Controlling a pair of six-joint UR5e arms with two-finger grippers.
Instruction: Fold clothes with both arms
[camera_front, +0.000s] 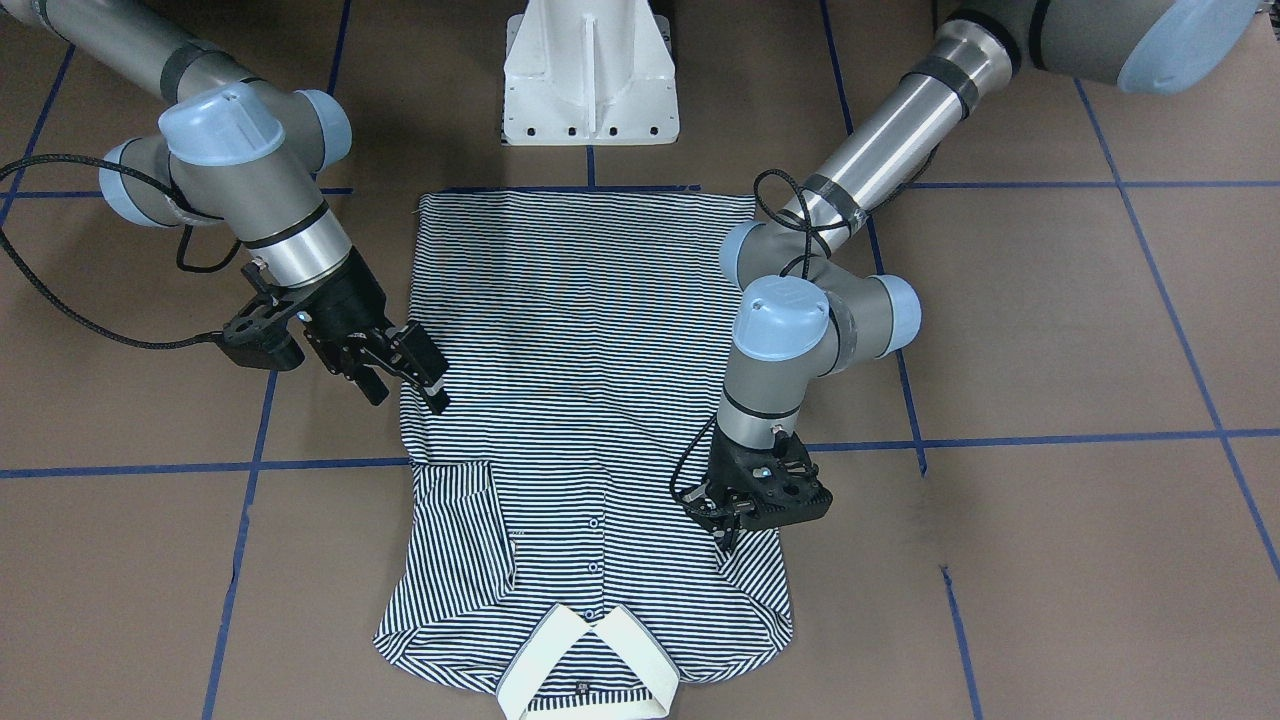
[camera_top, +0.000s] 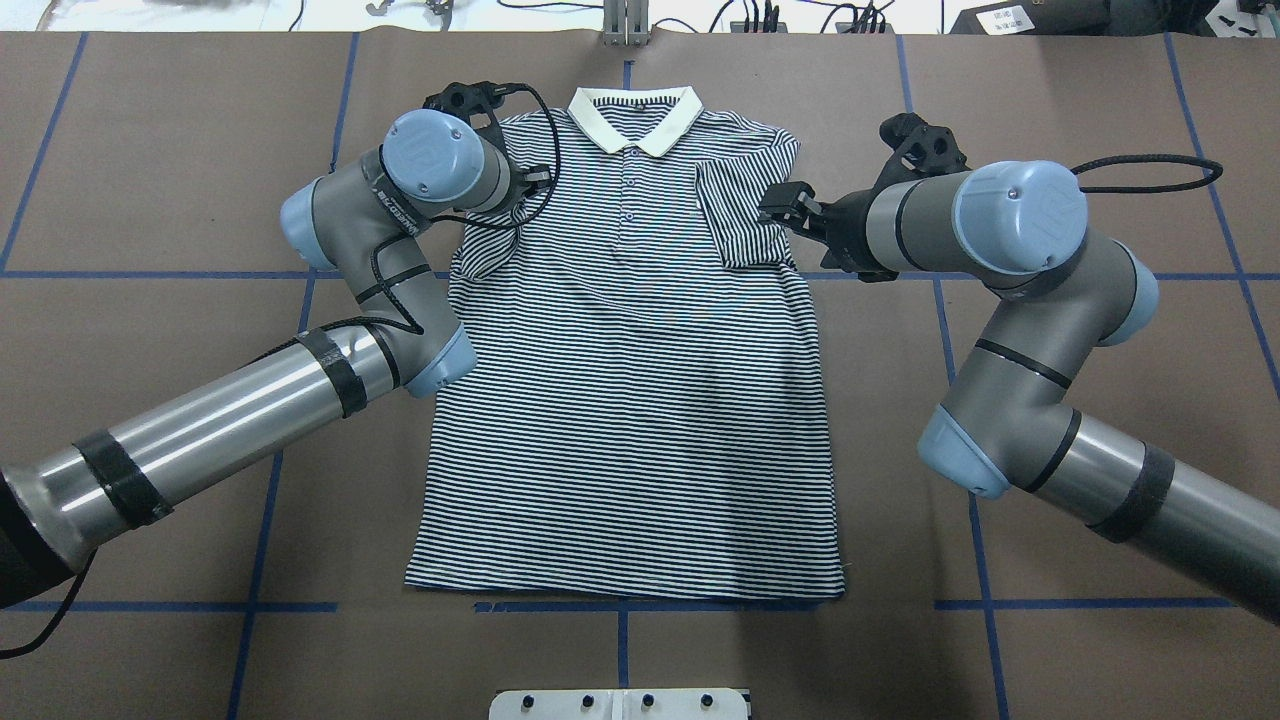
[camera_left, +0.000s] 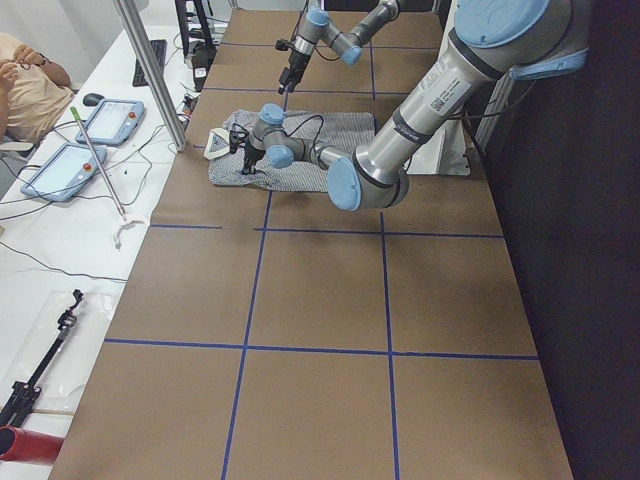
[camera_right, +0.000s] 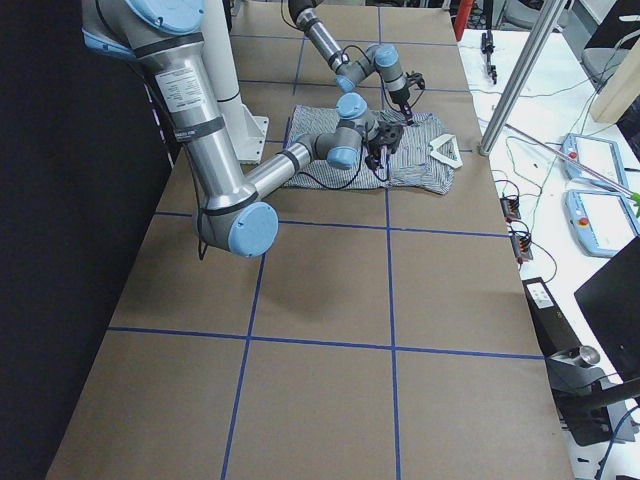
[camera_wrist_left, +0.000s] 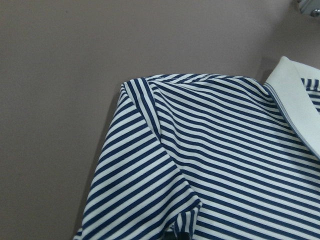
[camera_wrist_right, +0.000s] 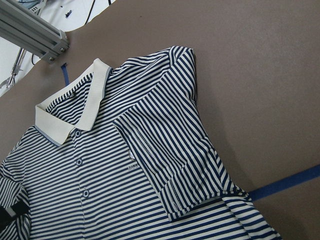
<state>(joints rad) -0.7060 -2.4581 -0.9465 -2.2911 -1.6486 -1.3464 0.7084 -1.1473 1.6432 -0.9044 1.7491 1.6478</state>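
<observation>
On the brown desk (camera_front: 1050, 320), seen from the front, the striped polo shirt (camera_front: 590, 330) lies flat and face up, with its cream collar (camera_front: 540, 655) at the bottom edge. Up and right of the collar, the left claw (camera_front: 730, 537) points down, its fingers pinched together on the shirt's fabric. Further up and left of the collar, the right claw (camera_front: 410, 372) hangs over the shirt's side edge, fingers apart and gripping nothing. From overhead, the folded sleeve (camera_top: 735, 215) lies turned inward on the chest, right of and below the collar. The left wrist camera shows the striped shoulder beside the collar's edge. The right wrist camera shows the buttons (camera_wrist_right: 78, 162) running down from the collar.
</observation>
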